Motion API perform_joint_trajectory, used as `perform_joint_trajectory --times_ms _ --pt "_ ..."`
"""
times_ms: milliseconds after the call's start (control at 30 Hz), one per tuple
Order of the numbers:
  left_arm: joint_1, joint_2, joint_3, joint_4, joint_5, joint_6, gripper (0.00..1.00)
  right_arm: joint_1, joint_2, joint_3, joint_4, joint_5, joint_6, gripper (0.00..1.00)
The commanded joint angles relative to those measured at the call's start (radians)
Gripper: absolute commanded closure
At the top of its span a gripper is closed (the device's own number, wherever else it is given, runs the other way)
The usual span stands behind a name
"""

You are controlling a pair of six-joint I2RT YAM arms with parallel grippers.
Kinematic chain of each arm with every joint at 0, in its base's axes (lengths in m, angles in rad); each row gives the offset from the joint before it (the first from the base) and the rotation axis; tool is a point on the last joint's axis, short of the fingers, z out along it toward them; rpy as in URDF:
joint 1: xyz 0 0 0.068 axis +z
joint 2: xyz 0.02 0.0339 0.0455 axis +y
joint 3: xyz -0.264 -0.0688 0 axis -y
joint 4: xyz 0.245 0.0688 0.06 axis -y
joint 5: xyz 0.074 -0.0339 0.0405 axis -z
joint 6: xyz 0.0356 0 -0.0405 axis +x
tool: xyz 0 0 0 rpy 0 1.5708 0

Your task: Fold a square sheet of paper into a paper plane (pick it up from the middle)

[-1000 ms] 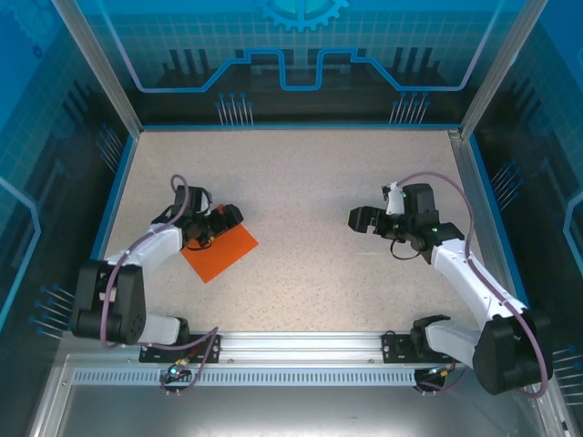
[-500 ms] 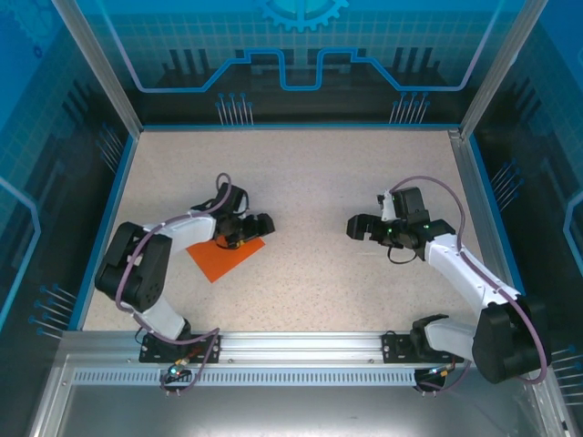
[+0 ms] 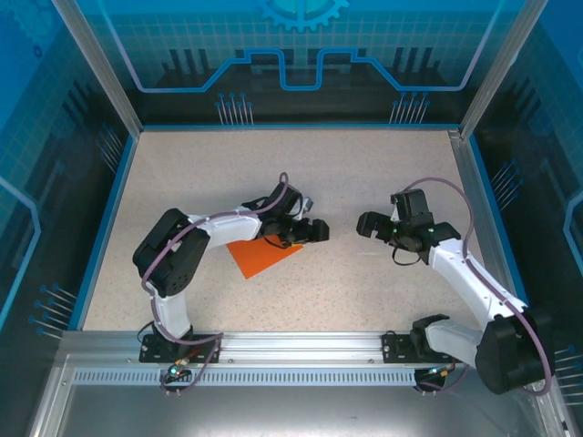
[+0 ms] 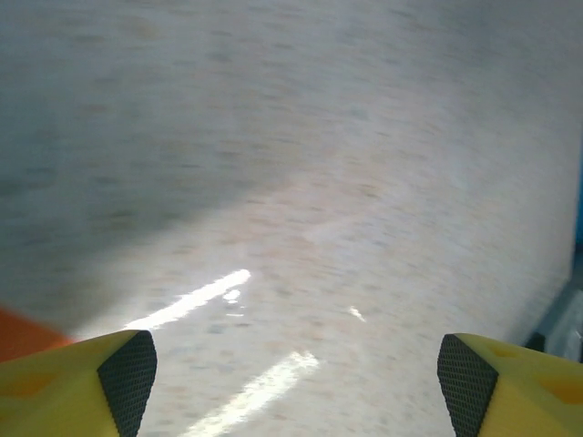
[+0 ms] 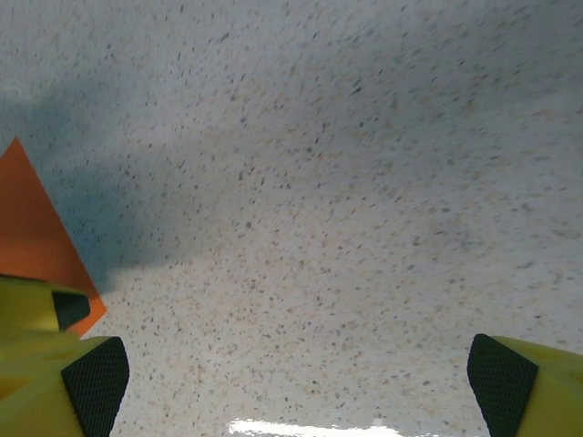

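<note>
The square sheet of paper is bright orange and lies flat on the speckled table, just left of centre. My left gripper reaches over its upper right edge, low above the table, and is open. In the blurred left wrist view the left gripper has bare table between its fingers, with a sliver of the orange paper beside the left fingertip. My right gripper is open a short way to the right, facing the left one. In the right wrist view the right gripper spans bare table, with the paper's corner at the left edge.
Blue walls and metal posts ring the table. A metal rail with both arm bases runs along the near edge. Speckled table surface stretches behind the grippers toward the back wall.
The left arm has swept right from the table's left side to the middle, and the paper has slid right with it. The right gripper has shifted slightly right and stays open.
</note>
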State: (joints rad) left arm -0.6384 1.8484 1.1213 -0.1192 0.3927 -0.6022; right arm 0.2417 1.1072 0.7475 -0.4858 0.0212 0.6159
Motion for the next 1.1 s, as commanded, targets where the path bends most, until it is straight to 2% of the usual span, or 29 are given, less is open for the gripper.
perform_joint_trajectory --times_ms 0,133,233,367,500,633,800,1067 --pt "0.019 -0.112 0.009 -0.073 -0.017 0.044 0.14 -0.002 -0.068 -0.022 0.003 0.085 0.058 0.0" --pt "0.139 -0.228 -0.102 -0.106 -0.147 -0.004 0.13 -0.004 -0.116 -0.076 0.117 -0.077 0.032 0.01" --pt "0.249 -0.253 -0.173 -0.102 -0.137 -0.02 0.12 -0.003 -0.083 -0.073 0.176 -0.196 0.024 0.01" --pt "0.302 -0.226 -0.184 -0.128 -0.138 0.001 0.12 0.017 0.009 -0.032 0.198 -0.275 0.003 0.01" --pt "0.306 -0.161 -0.167 -0.099 -0.111 -0.018 0.12 0.055 0.083 0.016 0.167 -0.262 -0.026 0.01" --pt "0.299 -0.093 -0.145 -0.072 -0.038 -0.012 0.14 0.068 0.132 0.054 0.082 -0.209 -0.077 0.01" --pt "0.257 -0.043 -0.118 -0.102 -0.031 0.028 0.15 0.065 0.156 0.06 0.011 -0.12 -0.116 0.01" --pt "0.134 0.058 -0.047 -0.111 -0.021 0.032 0.17 0.048 0.161 0.047 -0.033 -0.083 -0.148 0.01"
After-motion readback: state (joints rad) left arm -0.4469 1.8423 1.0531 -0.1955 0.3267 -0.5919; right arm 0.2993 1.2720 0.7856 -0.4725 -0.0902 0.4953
